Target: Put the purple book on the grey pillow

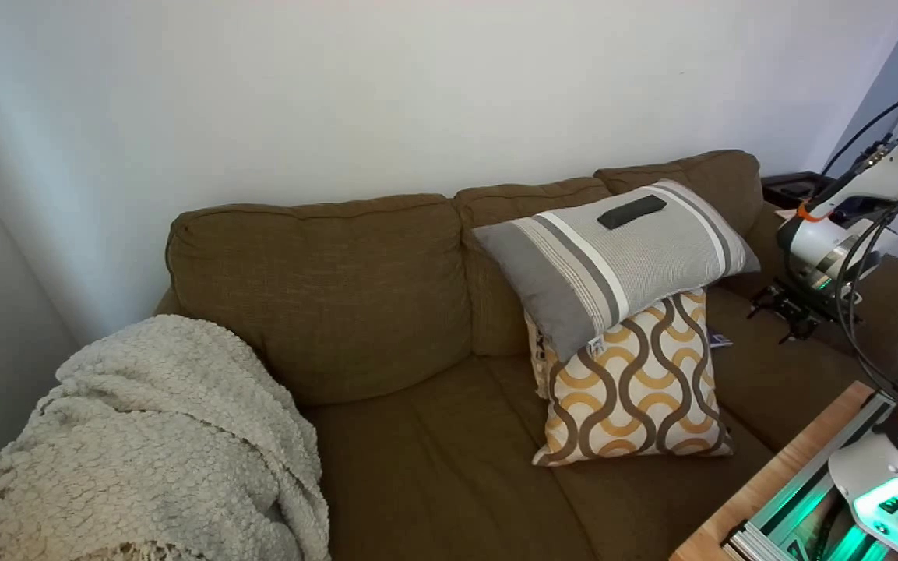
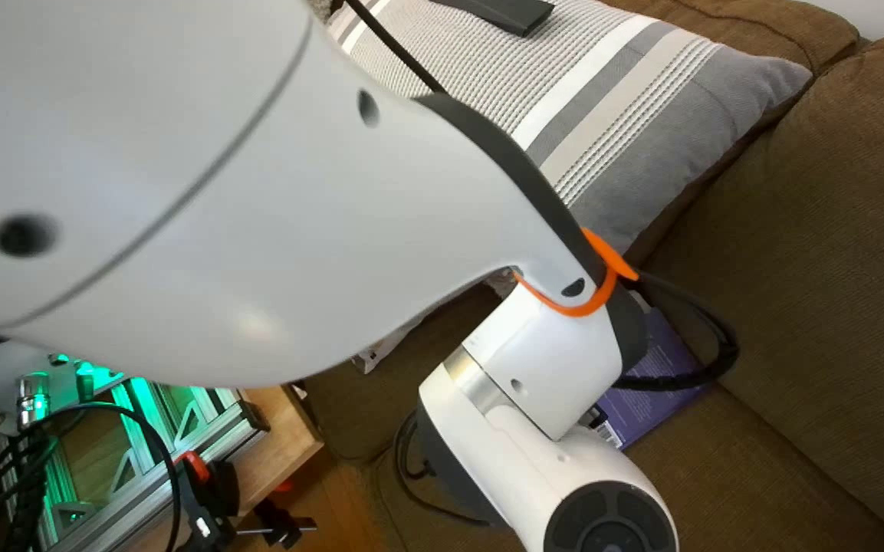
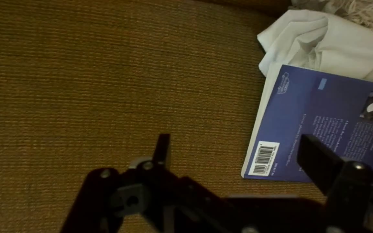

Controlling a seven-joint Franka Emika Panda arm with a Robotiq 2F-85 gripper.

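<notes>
The purple paperback [image 3: 317, 119] lies back cover up on the sofa seat [image 3: 125, 90]; in the wrist view its barcode end shows within the gap of the wide-spread gripper [image 3: 235, 144], the rest extending rightward, so a grasp probably needs a shift that way.

purple book [image 3: 312, 106] | on sofa [image 3: 125, 81], face down | grey pillow [image 1: 635, 253] | tilted (white-striped)

White arm [image 2: 257, 192], orange band [image 2: 618, 262]
Black cables [image 2: 724, 349] loop; the green-lit base [image 1: 896, 471] reads FRANKA; shiny screws [image 3: 358, 165] dot dark jaws.
</notes>
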